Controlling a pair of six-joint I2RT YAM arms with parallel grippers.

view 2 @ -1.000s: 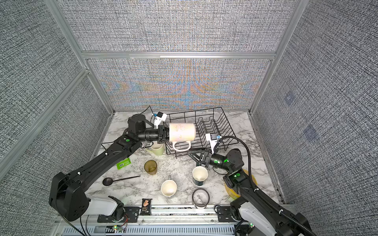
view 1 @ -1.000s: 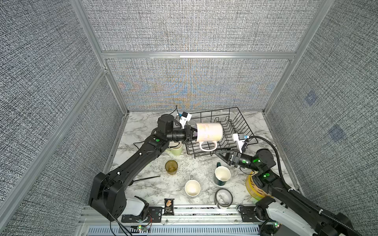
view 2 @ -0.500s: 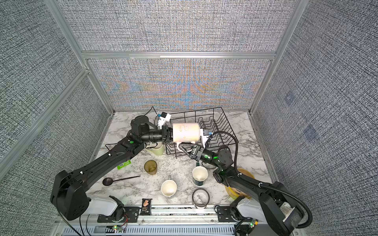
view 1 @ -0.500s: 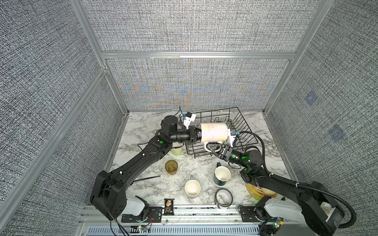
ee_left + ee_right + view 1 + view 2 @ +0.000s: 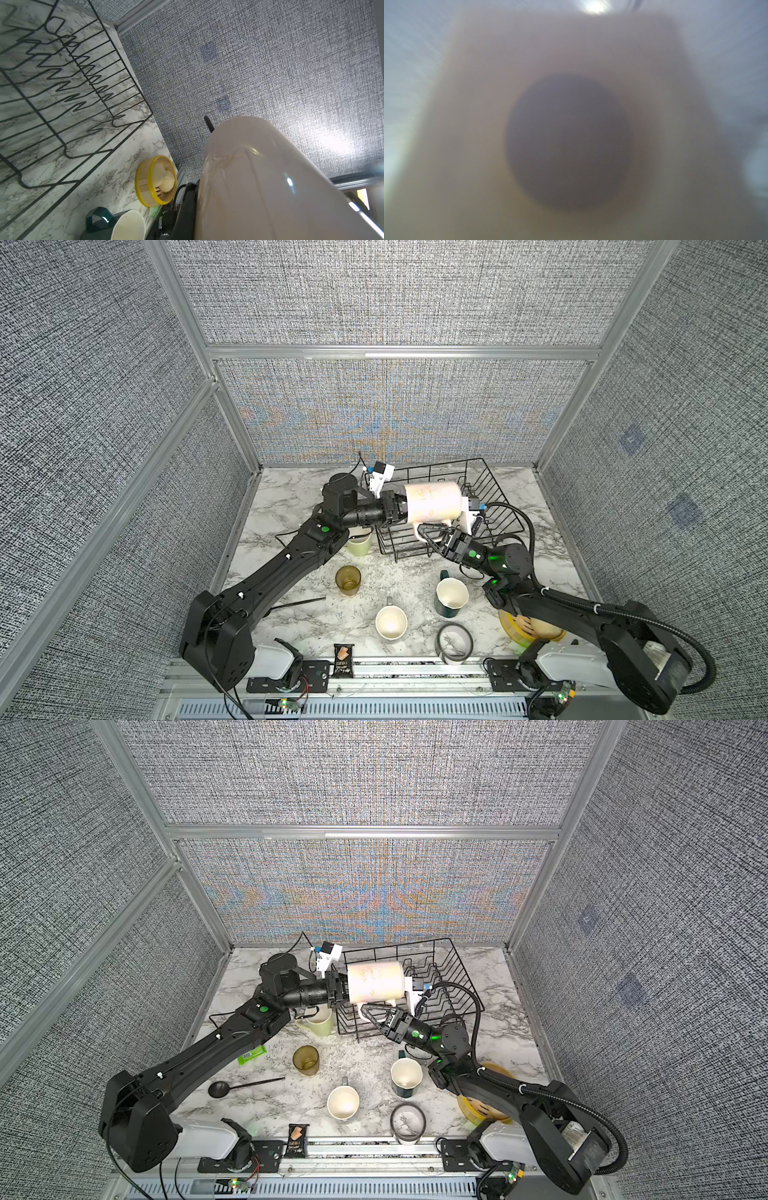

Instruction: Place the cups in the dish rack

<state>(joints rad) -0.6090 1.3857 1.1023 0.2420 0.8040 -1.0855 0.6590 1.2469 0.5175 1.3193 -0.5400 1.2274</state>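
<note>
We read the tabletop (image 5: 291,506) as a clock in the top views, with 6 at the near edge and 12 at the far wall.

1. one snack packet (image 5: 344,659), 6 to 7 o'clock, flat at the near edge.
2. one tape ring (image 5: 454,643), 5 o'clock, lying flat, with marble showing through its hole.
3. one grey mug (image 5: 391,623), 6 o'clock, upright, mouth up. We see its pale inside.
4. one yellow basket (image 5: 509,620), 4 o'clock, partly hidden by the right arm (image 5: 573,614). It holds pale buns (image 5: 164,178).
5. one dark teal mug (image 5: 451,597), 4 o'clock and nearer the middle, upright, cream inside showing.
6. one spoon (image 5: 220,1088), 8 o'clock, lying flat. A green packet (image 5: 251,1054) lies beside the left arm (image 5: 291,568) at 9.
7. one amber tumbler (image 5: 348,580), 8 o'clock, upright, mouth up.
8. one pale green mug (image 5: 359,545), 10 o'clock, upright, just beside the rack's near left corner.
9. one dish rack (image 5: 490,483), 12 to 1 o'clock. In the left wrist view its zigzag dividers show wire with marble beneath.
10. one pink mug (image 5: 434,502), held on its side. In both top views it overlaps the rack's near left part, but it is held clear above the wire. The left gripper (image 5: 401,511) pinches the mug's 9 o'clock end. The right gripper (image 5: 428,533) sits at the handle, which points toward 6. This gripper is closing. The right wrist view is a pale blur around a dark round patch.
</note>
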